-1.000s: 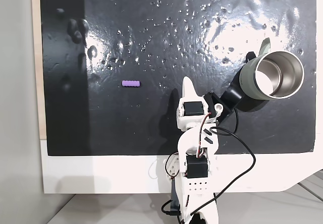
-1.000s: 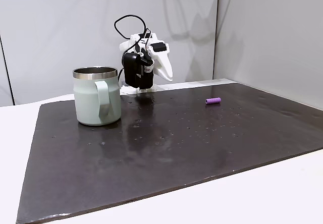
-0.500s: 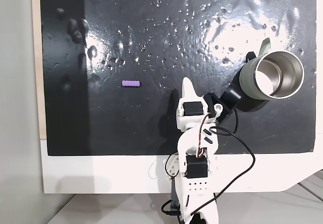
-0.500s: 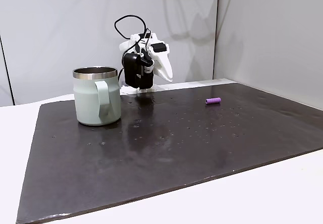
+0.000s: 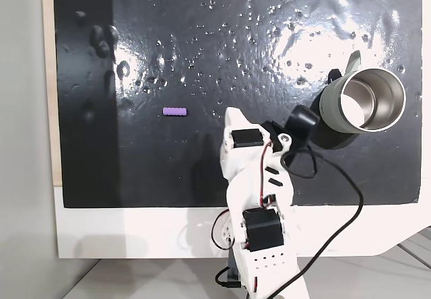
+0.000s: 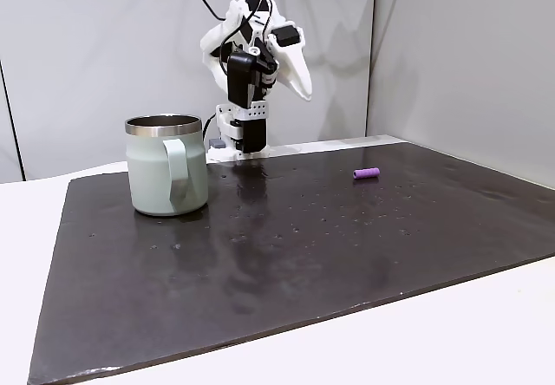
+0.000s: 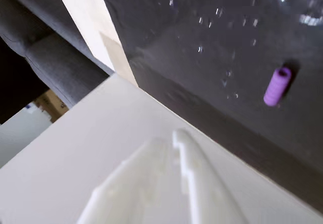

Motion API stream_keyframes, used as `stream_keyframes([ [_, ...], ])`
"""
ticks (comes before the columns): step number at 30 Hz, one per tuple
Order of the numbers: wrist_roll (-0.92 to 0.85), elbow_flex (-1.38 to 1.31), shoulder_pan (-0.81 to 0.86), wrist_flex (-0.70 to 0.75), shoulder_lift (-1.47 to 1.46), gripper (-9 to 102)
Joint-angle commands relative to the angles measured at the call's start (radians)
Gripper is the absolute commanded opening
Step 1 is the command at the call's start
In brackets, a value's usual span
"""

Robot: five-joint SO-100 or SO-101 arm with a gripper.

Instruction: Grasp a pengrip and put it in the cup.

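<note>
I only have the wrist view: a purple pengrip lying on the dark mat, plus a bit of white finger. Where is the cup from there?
Observer: In the fixed view from above, the cup stands to the right of the arm and the pengrip lies to its left, so the arm is between them.
Operator: Is the cup upright?
Observer: Yes. In the fixed view from the side the cup stands upright on the mat, with its handle turned toward that camera.
Operator: And how do the jaws sit over the mat?
Observer: They hang in the air well clear of the mat, pointing down toward the pengrip side, and touch nothing.
</note>
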Motion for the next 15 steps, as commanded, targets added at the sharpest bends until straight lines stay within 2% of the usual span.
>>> stream_keyframes([
  [1,0.13,-0.255,-0.064,0.129,-0.202,0],
  [5,0.273,-0.518,-0.118,0.308,-0.453,0],
  [9,0.365,-0.635,-0.17,0.373,-0.589,0],
  [11,0.4,-0.68,-0.198,0.396,-0.652,5],
  [15,0.434,-0.752,-0.262,0.419,-0.762,20],
])
